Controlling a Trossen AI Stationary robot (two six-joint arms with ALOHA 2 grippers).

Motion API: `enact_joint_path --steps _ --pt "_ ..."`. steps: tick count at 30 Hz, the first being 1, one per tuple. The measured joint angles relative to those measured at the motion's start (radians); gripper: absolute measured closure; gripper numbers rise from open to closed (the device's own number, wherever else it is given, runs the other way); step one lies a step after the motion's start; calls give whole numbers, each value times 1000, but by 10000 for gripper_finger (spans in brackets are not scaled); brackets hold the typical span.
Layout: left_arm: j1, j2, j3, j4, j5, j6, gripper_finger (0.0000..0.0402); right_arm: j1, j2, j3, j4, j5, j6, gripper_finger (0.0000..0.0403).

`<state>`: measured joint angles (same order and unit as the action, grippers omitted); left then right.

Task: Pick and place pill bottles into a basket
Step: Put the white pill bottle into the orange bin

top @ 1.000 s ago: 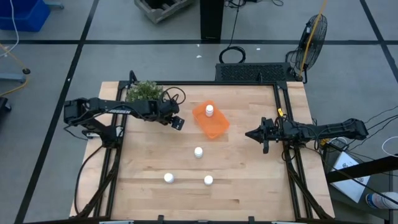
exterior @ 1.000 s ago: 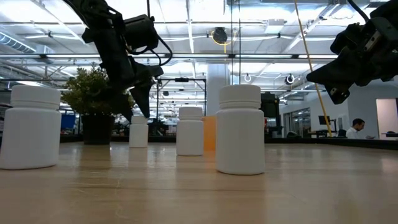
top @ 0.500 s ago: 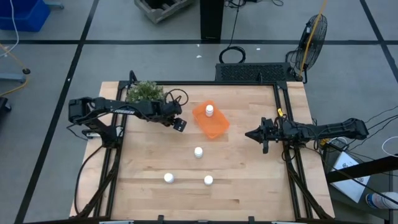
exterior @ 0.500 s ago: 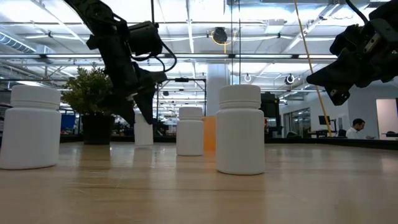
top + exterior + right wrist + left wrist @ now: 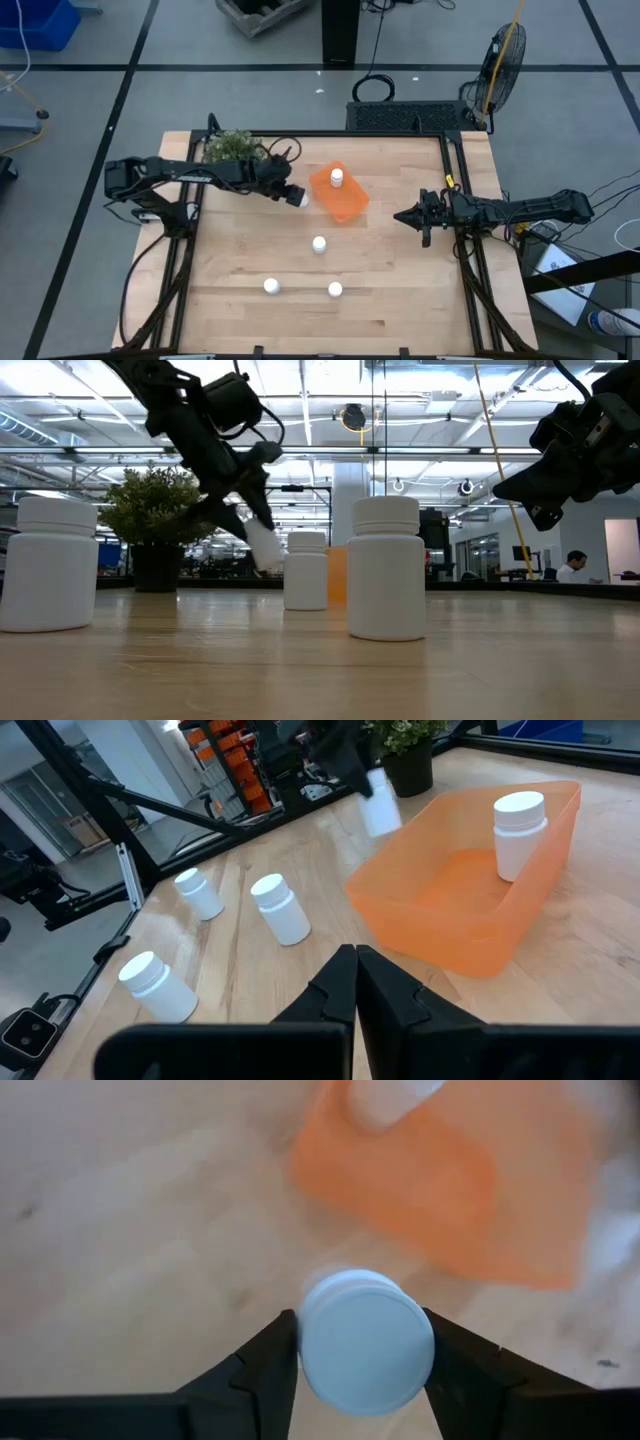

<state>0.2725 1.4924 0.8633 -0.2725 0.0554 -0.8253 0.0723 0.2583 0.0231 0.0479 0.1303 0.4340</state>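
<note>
Pill bottles, five: one in basket (image 5: 339, 196), three on table (image 5: 400, 290), one (image 5: 301, 198) clamped in left gripper (image 5: 294, 195), right gripper (image 5: 403, 215) closed

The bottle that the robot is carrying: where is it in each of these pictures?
High view: the held bottle in the left hand, just left of the orange basket.
Low view: tilted, left of centre.
Left wrist view: centre, between the fingers.
Right wrist view: top centre.
Shared landmark: the orange basket.
</note>
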Motion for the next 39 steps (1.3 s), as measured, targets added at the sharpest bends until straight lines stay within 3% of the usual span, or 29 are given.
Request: enact_joint_path --steps 11,17,27,39 --pt "8 -132 20 89 -6 -15 233 0 20 0 0 2 2 403" --pt "29 -134 123 82 -11 59 227 0 28 0 16 10 -9 403" --pt "62 24 365 -189 18 238 232 0 36 0 43 38 -27 403" --pt "55 315 606 -366 52 410 237 0 36 0 54 53 -27 403"
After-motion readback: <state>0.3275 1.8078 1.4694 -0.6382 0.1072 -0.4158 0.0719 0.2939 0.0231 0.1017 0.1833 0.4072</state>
